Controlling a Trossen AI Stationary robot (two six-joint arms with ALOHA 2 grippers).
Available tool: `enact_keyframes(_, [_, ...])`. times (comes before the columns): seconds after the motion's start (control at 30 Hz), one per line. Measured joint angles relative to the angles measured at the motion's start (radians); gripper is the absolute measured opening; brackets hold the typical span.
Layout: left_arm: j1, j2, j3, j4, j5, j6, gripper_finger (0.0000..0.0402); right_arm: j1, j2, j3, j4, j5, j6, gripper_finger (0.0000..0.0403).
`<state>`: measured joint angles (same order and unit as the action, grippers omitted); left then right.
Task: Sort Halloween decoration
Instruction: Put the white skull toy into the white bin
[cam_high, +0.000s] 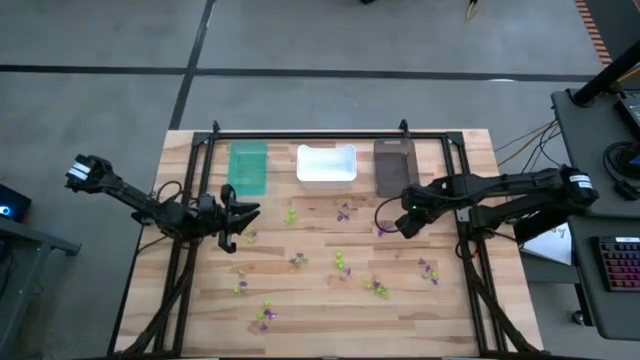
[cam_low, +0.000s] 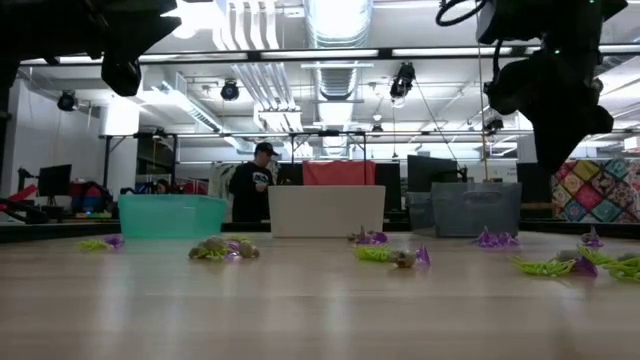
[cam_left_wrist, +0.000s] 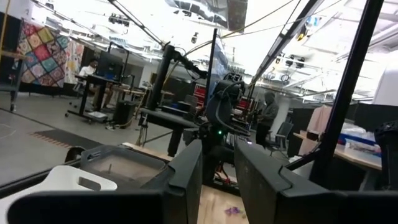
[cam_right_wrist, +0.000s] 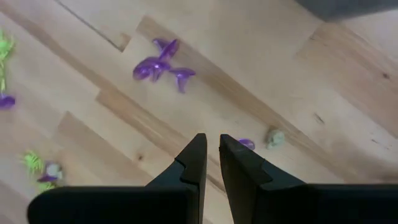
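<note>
The Halloween decoration is several tiny purple, lime-green and greyish trinkets lying loose on the wooden table, such as a purple one (cam_high: 345, 210), a lime one (cam_high: 340, 260) and a mixed clump (cam_high: 378, 288). My right gripper (cam_high: 405, 222) (cam_right_wrist: 212, 140) hovers shut above the boards in front of the dark brown bin. A small purple piece (cam_right_wrist: 247, 144) and a greyish piece (cam_right_wrist: 273, 137) lie just beside its fingertips, and a larger purple trinket (cam_right_wrist: 163, 65) lies farther off. My left gripper (cam_high: 245, 222) (cam_left_wrist: 219, 155) hangs level in front of the teal bin, slightly open and holding nothing.
Three bins stand in a row at the table's far edge: teal (cam_high: 248, 168), white (cam_high: 326, 165) and dark brown (cam_high: 394, 165). A black frame (cam_high: 310, 134) rims the table. A person (cam_low: 262, 180) stands in the room beyond. Bare boards lie along the near edge.
</note>
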<state>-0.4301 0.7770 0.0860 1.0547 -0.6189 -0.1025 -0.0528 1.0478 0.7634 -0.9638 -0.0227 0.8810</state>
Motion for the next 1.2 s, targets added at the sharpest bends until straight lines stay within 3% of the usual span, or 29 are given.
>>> enact_keyframes(0.2, [0.000,0.011,0.000,0.011,0.000,-0.011,0.0077,0.000,0.055,0.001,-0.045,-0.004,0.020,0.0044])
enact_keyframes(0.6, [0.000,0.016,0.000,0.017,-0.001,0.005,0.0077,0.000,0.130,0.000,-0.078,0.003,0.029,0.0130])
enact_keyframes(1.2, [0.000,0.018,0.000,0.019,-0.001,0.008,0.0077,0.000,0.290,0.000,-0.079,0.078,0.036,0.0124])
